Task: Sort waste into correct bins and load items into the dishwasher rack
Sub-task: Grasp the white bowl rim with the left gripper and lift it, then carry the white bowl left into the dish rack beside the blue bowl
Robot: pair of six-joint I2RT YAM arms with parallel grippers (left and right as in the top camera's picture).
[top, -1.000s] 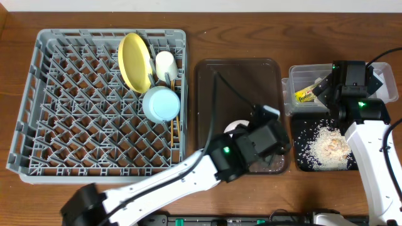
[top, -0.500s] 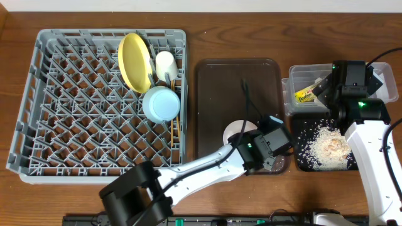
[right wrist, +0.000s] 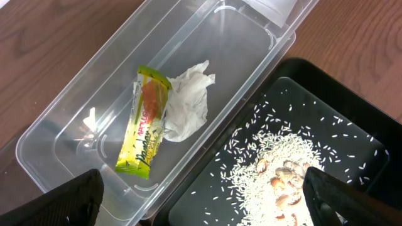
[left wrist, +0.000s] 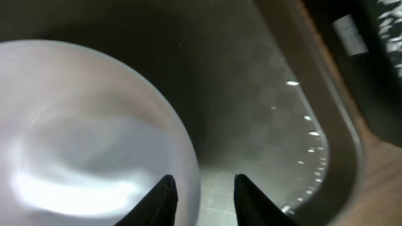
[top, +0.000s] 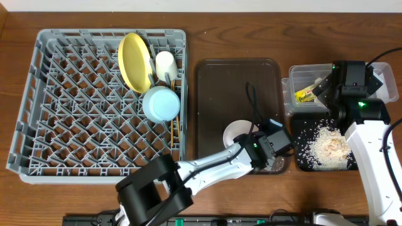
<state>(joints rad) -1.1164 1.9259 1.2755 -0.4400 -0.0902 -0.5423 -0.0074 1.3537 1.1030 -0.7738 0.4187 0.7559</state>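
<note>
The white bowl (top: 235, 130) (left wrist: 81, 125) stands on the brown tray (top: 232, 81). My left gripper (top: 259, 143) (left wrist: 202, 179) straddles its right rim, one finger inside and one outside. The jaws stand narrowly open, with tray floor showing beside the outer finger. My right gripper (top: 322, 88) (right wrist: 201, 182) hangs wide open and empty over the clear tub (top: 301, 74) (right wrist: 75, 119), which holds the wrapper (right wrist: 147, 129) and tissue (right wrist: 185, 103). Rice crumbs (top: 330, 145) (right wrist: 282, 169) lie in the black tray (top: 304, 147). The rack (top: 38, 94) holds the yellow plate (top: 134, 61), cup (top: 166, 64), blue bowl (top: 161, 103) and chopsticks (top: 174, 129).
The brown tray's raised lip (left wrist: 339, 125) runs close to the right of my left fingers. The rack fills the left half of the table, the tub and black tray sit at the right, and my left arm crosses the front edge.
My left arm has come down low over the bowl's right rim, and its jaws have narrowed around that rim. The right arm has not moved.
</note>
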